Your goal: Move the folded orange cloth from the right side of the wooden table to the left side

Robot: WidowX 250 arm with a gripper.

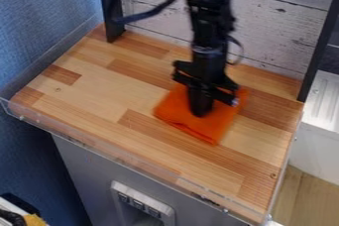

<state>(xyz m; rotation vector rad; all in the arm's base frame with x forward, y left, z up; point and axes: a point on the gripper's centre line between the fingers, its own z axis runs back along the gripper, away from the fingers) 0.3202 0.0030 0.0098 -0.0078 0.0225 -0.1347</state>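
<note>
Apparently, dragging is in hand: the end effector [200,110] (open or closed, I can't tell) is at the folded orange cloth [213,130] on the wooden tabletop [109,93], probably needing to slide it further left next.

The cloth [220,130] at the centre is plain bright orange, and the gripper [200,111] over it is black. The counter [99,84] is patched in pale tan and reddish-brown wood strips. Behind it, whitish planks [278,31] carry dark seams and specks. The left wall [39,27] is mottled blue, the posts [321,41] black, the front panel [79,163] grey, and the floor [308,197] at lower right light brown.
</note>
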